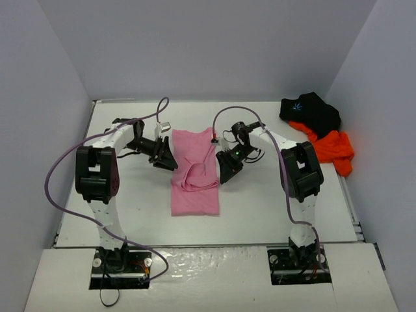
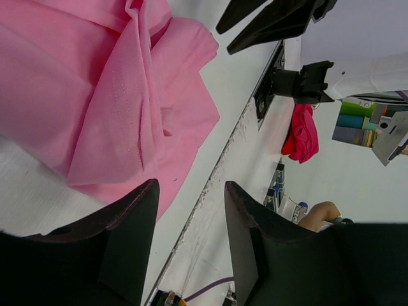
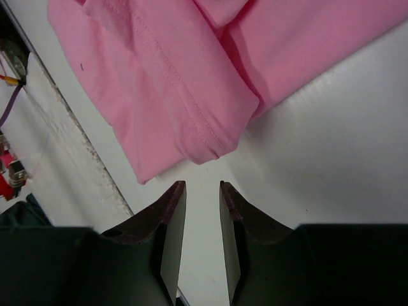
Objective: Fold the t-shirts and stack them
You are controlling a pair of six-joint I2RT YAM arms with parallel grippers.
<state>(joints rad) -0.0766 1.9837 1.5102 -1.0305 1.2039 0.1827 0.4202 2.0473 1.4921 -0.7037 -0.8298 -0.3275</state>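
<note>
The pink t-shirt point(image 1: 193, 172) lies in the middle of the table as a long strip, its sides folded in and a sleeve lying across its middle. It also shows in the left wrist view point(image 2: 102, 95) and the right wrist view point(image 3: 185, 76). My left gripper point(image 1: 166, 156) is open and empty at its left edge. My right gripper point(image 1: 226, 169) is open and empty just off its right edge, close to the folded sleeve hem. The black t-shirt point(image 1: 311, 110) with a light-blue starburst print and the orange t-shirt point(image 1: 331, 148) lie crumpled at the far right.
The white table point(image 1: 260, 201) is walled by grey panels on three sides. The table's near edge point(image 1: 214, 246) runs just beyond the arm bases. Purple cables loop over both arms.
</note>
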